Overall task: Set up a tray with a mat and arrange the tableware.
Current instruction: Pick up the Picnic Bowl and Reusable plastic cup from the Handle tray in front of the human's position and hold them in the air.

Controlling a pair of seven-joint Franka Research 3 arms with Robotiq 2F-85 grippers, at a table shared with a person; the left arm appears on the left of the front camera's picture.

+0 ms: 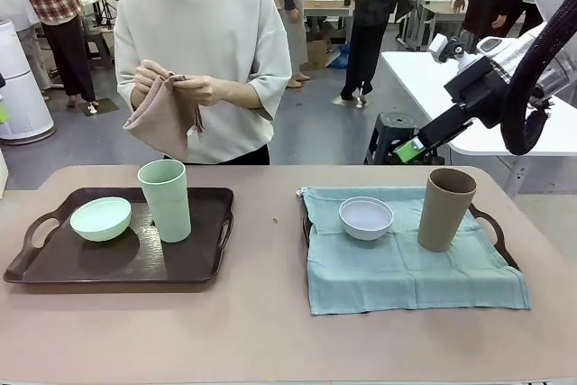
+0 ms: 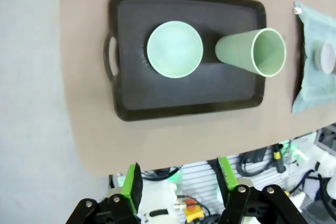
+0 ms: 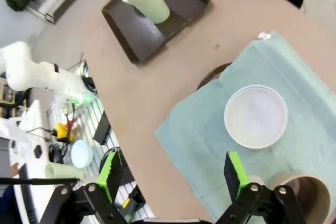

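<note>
Spotter: Tumblers are your worry. The mint tumbler point(image 1: 165, 200) stands tall beside the mint bowl point(image 1: 100, 218) on the bare dark tray point(image 1: 54, 268) at lower left; slipping a mat under them could topple it.

Checker: Likewise the tan tumbler point(image 1: 444, 209), near the right edge of the teal mat point(image 1: 406, 277) by the pale bowl point(image 1: 366, 217). Tug that cloth and it tips.

Spotter: Your left claw point(image 2: 178, 169) hangs spread and empty above the near edge of the desk point(image 1: 270, 331). Your right claw point(image 3: 173, 157) is spread too, over the teal mat.

Checker: You have open desk between the trays. The person holds a brown cloth point(image 1: 162, 119) at upper left.
</note>
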